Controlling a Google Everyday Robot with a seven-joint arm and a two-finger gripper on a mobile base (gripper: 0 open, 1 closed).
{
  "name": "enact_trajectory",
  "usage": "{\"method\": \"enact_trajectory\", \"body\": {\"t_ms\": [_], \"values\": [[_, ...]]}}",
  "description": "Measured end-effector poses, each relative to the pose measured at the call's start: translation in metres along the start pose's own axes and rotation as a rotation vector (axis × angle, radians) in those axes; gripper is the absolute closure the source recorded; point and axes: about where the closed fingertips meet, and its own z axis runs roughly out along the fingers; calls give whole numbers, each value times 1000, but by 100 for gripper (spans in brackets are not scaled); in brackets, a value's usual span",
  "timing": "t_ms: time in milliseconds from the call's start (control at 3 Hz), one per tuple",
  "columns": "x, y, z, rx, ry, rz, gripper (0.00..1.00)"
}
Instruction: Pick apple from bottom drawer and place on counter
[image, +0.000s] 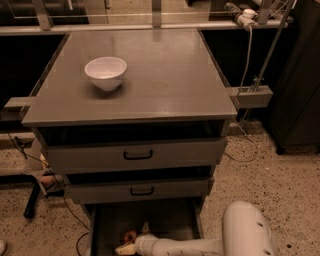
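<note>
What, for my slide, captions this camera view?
Robot gripper inside the open grey metal bottom drawer, beside a small red apple.

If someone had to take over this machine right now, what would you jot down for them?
The end effector is down in the open bottom drawer, left side, close by the apple; it is open, not gripping anything.
The apple is in the drawer, not lifted out.
The counter holds a white bowl, no apple.
Done: drawer open, arm reached in.
Left: grasp, lift, place apple on counter.
</note>
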Motion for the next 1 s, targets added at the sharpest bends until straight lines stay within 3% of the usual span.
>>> {"method": "enact_trajectory", "body": {"t_ms": [333, 1000], "values": [[15, -2, 13, 8, 6, 2, 0], [16, -3, 13, 9, 6, 3, 43]]}}
